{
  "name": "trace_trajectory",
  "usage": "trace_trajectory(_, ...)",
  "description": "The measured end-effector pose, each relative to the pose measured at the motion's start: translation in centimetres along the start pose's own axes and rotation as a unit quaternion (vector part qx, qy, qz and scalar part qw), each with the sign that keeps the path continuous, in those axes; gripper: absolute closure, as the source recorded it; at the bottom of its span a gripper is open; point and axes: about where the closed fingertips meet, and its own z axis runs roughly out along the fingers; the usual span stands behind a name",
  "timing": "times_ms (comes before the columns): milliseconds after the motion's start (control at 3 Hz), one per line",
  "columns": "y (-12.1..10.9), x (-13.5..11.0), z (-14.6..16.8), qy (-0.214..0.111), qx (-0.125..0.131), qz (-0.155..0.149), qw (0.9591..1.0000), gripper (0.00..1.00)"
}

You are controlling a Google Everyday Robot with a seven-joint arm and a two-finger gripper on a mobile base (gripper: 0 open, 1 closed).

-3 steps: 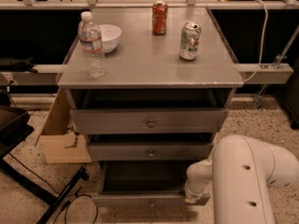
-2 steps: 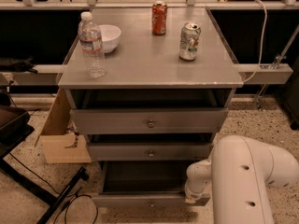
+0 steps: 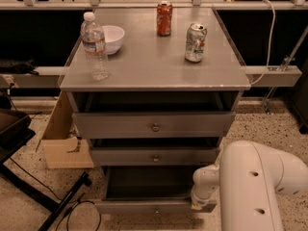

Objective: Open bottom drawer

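Note:
The bottom drawer (image 3: 144, 206) is the lowest grey front of the cabinet. It stands pulled out well past the two drawers above, and its dark inside (image 3: 149, 182) shows. My gripper (image 3: 202, 203) is at the end of the white arm (image 3: 255, 186), low down against the right end of the bottom drawer's front. The middle drawer (image 3: 154, 156) and the top drawer (image 3: 154, 124) each have a small round knob and stick out slightly.
On the cabinet top (image 3: 154, 66) stand a water bottle (image 3: 95, 46), a white bowl (image 3: 111, 37), a red can (image 3: 164, 18) and a silver can (image 3: 195, 43). A cardboard box (image 3: 62, 138) sits at the left. A black stand and cables (image 3: 57, 201) lie on the floor at the left.

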Motion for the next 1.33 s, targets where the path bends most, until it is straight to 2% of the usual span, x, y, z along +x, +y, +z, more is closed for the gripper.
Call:
trace_trajectory(333,-0.31,-0.13,-0.14,-0.002,0.0,0.001,1.0,1.0)
trace_trajectory(667,-0.46,-0.55,-0.52,-0.013,0.006,0.007,0.9999,0.77)
trace_trajectory(1333,-0.45,-0.55,-0.52,-0.013,0.006,0.007,0.9999,0.31)
